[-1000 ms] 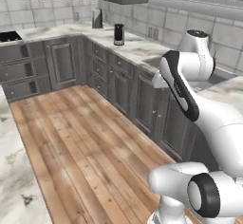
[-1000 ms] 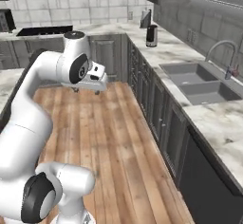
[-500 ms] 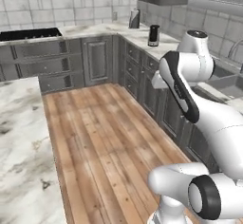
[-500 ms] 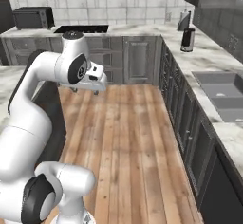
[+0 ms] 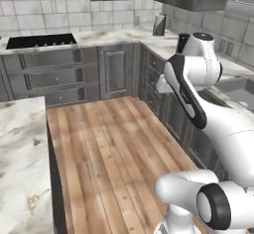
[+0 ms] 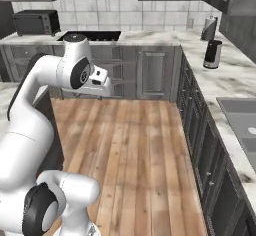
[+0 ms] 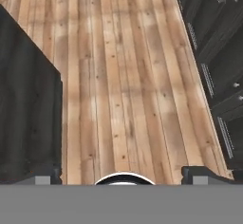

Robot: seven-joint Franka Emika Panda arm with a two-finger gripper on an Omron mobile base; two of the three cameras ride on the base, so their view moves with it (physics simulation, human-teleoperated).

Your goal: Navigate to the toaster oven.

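From the right base view the toaster oven (image 6: 36, 22) sits on the far counter at the back left, beside the black cooktop (image 6: 92, 35), well apart from the arm. The left base view shows the cooktop (image 5: 39, 40). Looking down at the wooden floor (image 7: 123, 76), the gripper (image 7: 122, 175) stands spread wide, holding nothing.

Marble counter (image 6: 150, 38): toaster oven (image 6: 36, 22), cooktop (image 6: 92, 35), canister (image 6: 213, 54).

Dark grey-black toaster oven (image 6: 36, 22) (marbled white counter (image 6: 230, 80))
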